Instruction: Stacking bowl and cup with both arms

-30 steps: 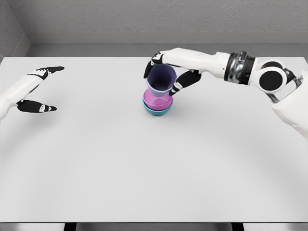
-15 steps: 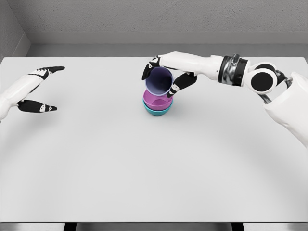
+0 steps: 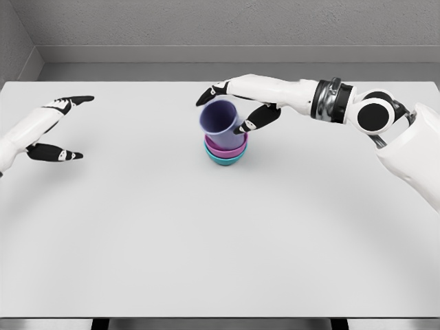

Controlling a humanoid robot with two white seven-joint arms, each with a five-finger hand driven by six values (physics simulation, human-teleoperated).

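Sat tilted in the pink bowl [image 3: 226, 146], purple cup [image 3: 221, 118], mouth leaning left. Hovered just above it, right hand [image 3: 237, 104], fingers spread, seemingly not gripping. Waited far left of the bowl, left hand [image 3: 58, 128], open.

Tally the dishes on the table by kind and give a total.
Bowls: 2, a pink bowl nested in a teal bowl.
Cups: 1, a violet cup tilted in the stack.
Total: 3
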